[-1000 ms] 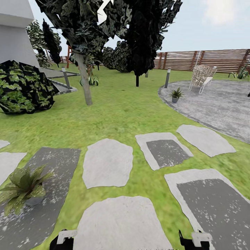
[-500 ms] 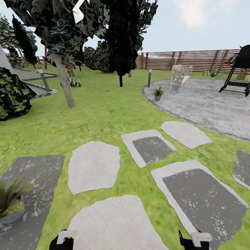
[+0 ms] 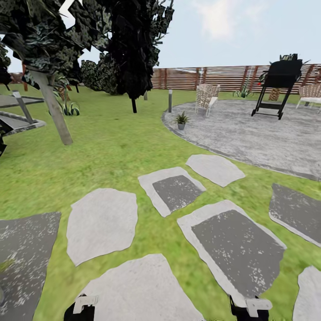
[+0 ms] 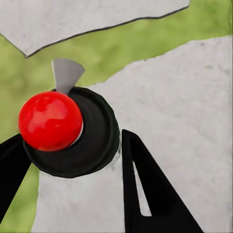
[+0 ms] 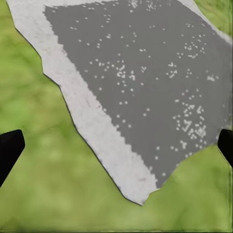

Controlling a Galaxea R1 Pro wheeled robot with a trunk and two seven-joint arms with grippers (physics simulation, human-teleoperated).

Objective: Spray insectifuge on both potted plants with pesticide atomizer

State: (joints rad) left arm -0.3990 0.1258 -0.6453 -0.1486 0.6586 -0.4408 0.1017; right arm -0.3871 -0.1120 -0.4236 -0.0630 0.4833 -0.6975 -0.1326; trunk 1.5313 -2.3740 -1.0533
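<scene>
The pesticide atomizer (image 4: 70, 131) is seen in the left wrist view, gripped between the two black fingers (image 4: 145, 189) of the left gripper (image 4: 68, 160). The fingers are closed against the sides of the black cylindrical body, and the red round top (image 4: 50, 120) faces the camera. A small grey wedge-shaped part is seen just beyond the red top. Below the bottle, a pale stepping stone (image 4: 174, 121) and a strip of green lawn (image 4: 121, 48) are shown.

In the right wrist view, the tips of the right gripper (image 5: 116, 145) are seen at the two edges of the frame, set wide apart with nothing between them. A dark grey stepping stone with a pale border (image 5: 141, 82) lies on the grass beneath.

In the head view, the left gripper (image 3: 82, 307) and right gripper (image 3: 249, 307) are seen at the bottom edge, above a group of flat stepping stones (image 3: 104, 220) set in the lawn. One potted plant (image 3: 181, 120) stands at the near edge of the round grey patio (image 3: 249, 133), close to a grey bollard post (image 3: 170, 100). On the patio, a woven chair (image 3: 206, 97) and a black grill on a stand (image 3: 276, 87) are placed well apart. A brown slatted fence (image 3: 214, 78) runs behind, and dark trees (image 3: 129, 44) stand on the lawn at the left
</scene>
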